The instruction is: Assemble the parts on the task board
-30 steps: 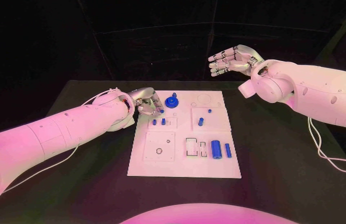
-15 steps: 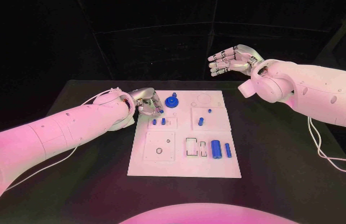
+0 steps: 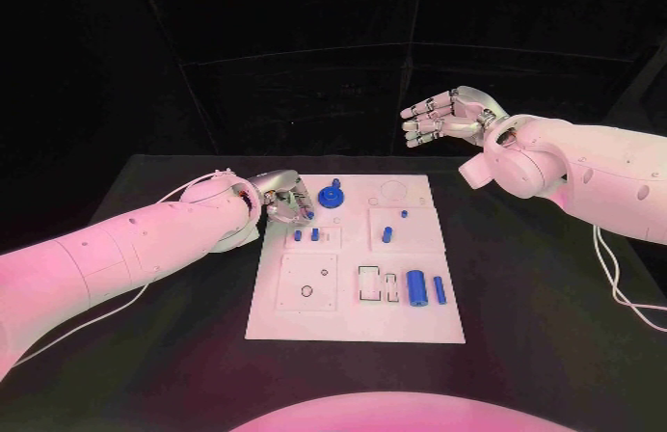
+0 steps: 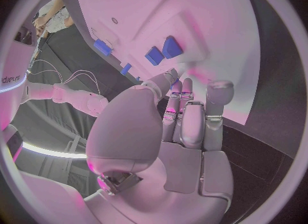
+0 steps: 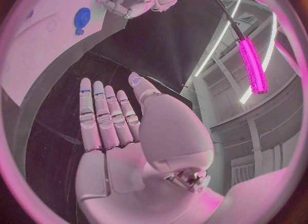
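Note:
The white task board (image 3: 355,321) lies in the middle of the black table. On it stand a blue round gear-like part (image 3: 331,197), small blue pegs (image 3: 314,233), and two blue cylinders (image 3: 415,287) at its near right. My left hand (image 3: 282,199) hovers low at the board's far left edge, beside the gear. In the left wrist view its fingers (image 4: 186,111) reach towards two blue pegs (image 4: 154,55) with the thumb close by and a small blue peg between them. My right hand (image 3: 447,116) is raised high behind the board's far right corner, empty, fingers (image 5: 102,113) spread.
The black table (image 3: 528,287) spreads around the board on all sides. White cables (image 3: 619,287) trail from the right arm over the table's right side. The right wrist view looks down on the gear (image 5: 82,17) and the left hand (image 5: 128,0).

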`<state>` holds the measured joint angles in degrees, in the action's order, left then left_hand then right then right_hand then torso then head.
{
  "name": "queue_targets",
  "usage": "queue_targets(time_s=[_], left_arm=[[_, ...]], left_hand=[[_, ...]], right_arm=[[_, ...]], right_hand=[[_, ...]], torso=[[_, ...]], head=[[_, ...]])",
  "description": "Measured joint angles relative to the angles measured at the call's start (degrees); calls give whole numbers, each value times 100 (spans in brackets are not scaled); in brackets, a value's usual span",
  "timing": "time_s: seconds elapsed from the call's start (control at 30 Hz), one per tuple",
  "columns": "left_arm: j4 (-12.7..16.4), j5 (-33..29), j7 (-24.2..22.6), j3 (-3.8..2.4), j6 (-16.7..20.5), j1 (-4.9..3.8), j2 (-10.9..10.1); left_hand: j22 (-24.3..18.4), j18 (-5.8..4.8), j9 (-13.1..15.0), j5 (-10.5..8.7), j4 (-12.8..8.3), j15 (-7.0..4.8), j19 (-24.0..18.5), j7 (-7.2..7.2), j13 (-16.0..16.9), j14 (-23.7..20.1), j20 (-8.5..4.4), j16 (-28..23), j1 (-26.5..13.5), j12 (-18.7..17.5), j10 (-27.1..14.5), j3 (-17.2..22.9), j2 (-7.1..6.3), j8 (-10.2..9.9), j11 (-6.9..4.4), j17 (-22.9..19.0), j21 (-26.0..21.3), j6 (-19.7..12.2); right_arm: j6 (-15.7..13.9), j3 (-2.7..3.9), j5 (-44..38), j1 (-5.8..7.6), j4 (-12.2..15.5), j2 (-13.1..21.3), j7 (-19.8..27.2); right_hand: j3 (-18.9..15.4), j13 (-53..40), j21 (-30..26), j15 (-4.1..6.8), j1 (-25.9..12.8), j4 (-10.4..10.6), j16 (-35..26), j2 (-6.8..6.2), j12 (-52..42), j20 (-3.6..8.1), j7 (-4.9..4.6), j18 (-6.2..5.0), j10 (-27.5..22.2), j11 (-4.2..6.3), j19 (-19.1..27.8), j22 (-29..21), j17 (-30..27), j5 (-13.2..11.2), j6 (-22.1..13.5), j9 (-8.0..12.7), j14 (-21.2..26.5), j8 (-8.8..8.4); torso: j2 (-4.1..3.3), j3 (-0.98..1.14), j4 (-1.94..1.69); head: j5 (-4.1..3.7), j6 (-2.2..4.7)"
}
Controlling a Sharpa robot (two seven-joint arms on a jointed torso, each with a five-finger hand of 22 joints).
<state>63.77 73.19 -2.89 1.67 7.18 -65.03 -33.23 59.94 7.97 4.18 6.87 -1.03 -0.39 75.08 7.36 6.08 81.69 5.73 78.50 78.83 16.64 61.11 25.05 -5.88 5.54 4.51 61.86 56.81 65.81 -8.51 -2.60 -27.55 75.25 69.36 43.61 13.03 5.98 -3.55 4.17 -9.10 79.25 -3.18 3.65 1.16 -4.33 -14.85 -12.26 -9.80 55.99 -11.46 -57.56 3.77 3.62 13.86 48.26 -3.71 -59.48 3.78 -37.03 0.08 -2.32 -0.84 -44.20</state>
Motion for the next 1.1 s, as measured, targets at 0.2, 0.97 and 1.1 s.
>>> queue_targets(time_s=[0.2, 0.97, 1.1], left_arm=[[-19, 54, 27, 0, -28, 0, 8], [-40, 114, 47, -2, -39, -1, 43], [-46, 116, 53, -2, -36, -1, 49]], left_hand=[[0, 0, 0, 0, 0, 0, 0, 0, 0, 0, 0, 0, 0, 0, 0, 0, 0, -3, 0, -10, 0, 0], [4, 0, -2, 0, 15, 20, 0, 21, 4, -20, 0, 0, 0, 0, 0, -15, 0, -4, 0, -23, 0, -21], [4, 0, -1, 0, 15, 20, 0, 21, 11, -20, 0, 0, 0, 0, 0, -15, 0, -4, 0, -23, 0, -21]], right_arm=[[0, 0, 0, 0, 1, 0, 0], [0, 0, 0, 0, 8, 4, 1], [0, 0, 0, 0, 9, 5, 1]], right_hand=[[0, 0, 0, 0, 0, 0, 0, 0, 0, 0, 0, -1, 0, 0, 0, 0, 0, 0, 0, 0, 0, 0], [0, 0, 0, 0, 0, 0, 0, 0, 0, 0, 0, 0, 0, 0, 0, 0, 0, 0, 0, 0, 0, 0], [0, 0, 0, 0, 0, 0, 0, 0, 0, 0, 0, 0, 0, 0, 0, 0, 0, 0, 0, 0, 0, 0]], torso=[[1, 0, 3], [1, 0, 4], [1, 0, 4]], head=[[0, 0], [-5, -12], [-3, -10]])
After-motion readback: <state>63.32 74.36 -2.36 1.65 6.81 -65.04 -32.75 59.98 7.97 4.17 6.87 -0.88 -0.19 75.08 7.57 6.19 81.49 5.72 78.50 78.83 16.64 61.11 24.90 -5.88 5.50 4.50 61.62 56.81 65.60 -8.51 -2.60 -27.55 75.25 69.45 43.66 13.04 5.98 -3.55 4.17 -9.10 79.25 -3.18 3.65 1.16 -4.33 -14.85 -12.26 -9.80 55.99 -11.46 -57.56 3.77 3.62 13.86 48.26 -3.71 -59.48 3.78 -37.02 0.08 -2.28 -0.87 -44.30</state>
